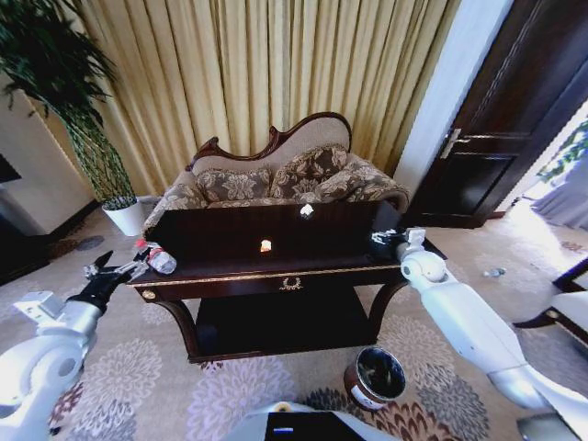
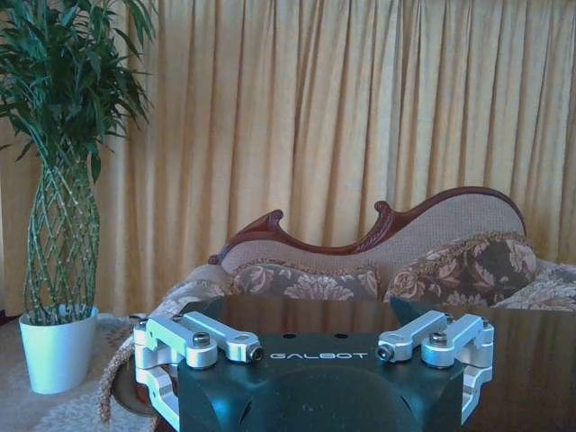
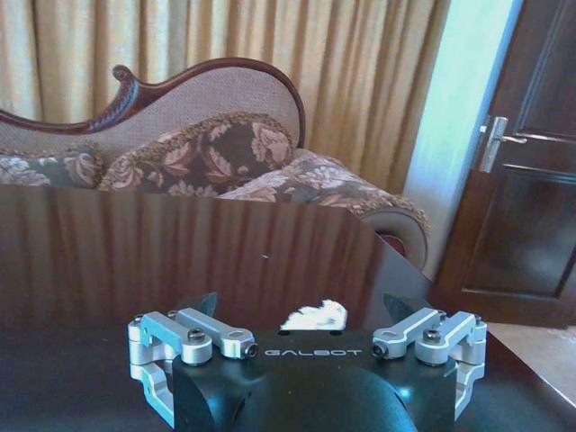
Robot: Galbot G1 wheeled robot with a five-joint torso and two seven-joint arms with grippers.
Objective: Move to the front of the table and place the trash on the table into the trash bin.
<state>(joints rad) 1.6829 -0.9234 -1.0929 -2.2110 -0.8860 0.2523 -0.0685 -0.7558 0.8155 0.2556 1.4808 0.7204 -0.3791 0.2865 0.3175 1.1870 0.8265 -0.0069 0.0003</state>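
The dark glossy table (image 1: 230, 237) stands right in front of me, before the sofa. A clear bottle (image 1: 161, 261) with a red cap lies at the table's left end. Just left of it, off the table's corner, my left gripper (image 1: 122, 268) hangs open and empty. On the tabletop a yellowish scrap (image 1: 265, 245) lies mid-table and a white scrap (image 1: 306, 210) sits near the back edge. Low over the table's right end, my right gripper (image 1: 386, 241) is open, and another white scrap (image 3: 315, 315) lies between its fingertips (image 3: 209, 304). The round brown trash bin (image 1: 377, 377) stands on the carpet at the front right.
A carved-frame patterned sofa (image 1: 276, 175) stands close behind the table, with curtains behind it. A tall plant in a white pot (image 1: 124, 216) is at the back left and a dark door (image 1: 496, 129) at the right. Patterned carpet (image 1: 184, 386) lies open before the table.
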